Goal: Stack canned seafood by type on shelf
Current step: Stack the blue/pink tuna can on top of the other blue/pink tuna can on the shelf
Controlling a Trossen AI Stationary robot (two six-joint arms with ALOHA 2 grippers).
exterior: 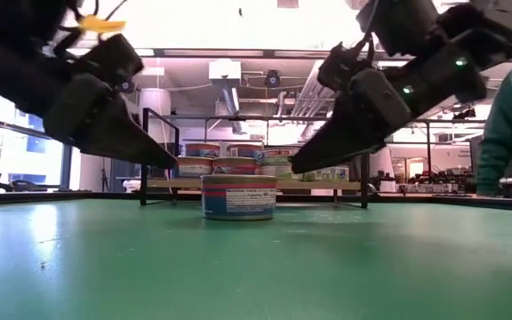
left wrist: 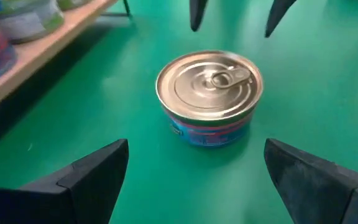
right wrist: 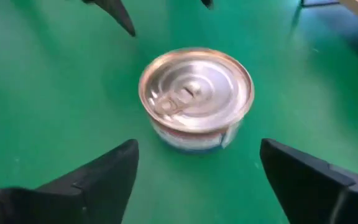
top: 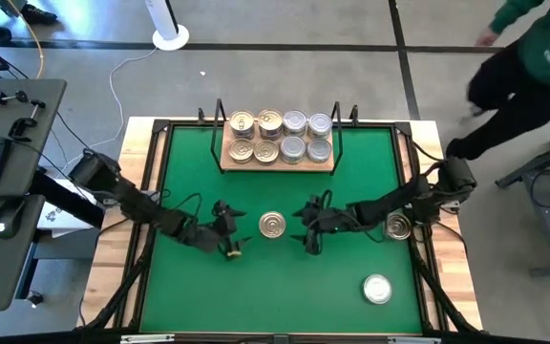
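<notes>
One gold-lidded can (top: 273,225) (left wrist: 210,90) (right wrist: 196,90) stands upright on its base in the middle of the green mat (top: 189,296). My left gripper (top: 237,232) (left wrist: 196,149) is open just left of it. My right gripper (top: 304,226) (right wrist: 197,146) is open just right of it. Both point at the can from opposite sides, slanting down, and touch nothing. The shelf (top: 227,165) stands at the mat's far edge with several cans on it: gold lids (top: 255,137) on its left half, silver lids (top: 306,137) on its right half.
A gold-lidded can (top: 398,225) stands under my right arm near the mat's right edge. A silver-lidded can (top: 377,288) stands near the front right. A person (top: 533,67) is beyond the table's far right corner. Bare mat lies at the near left.
</notes>
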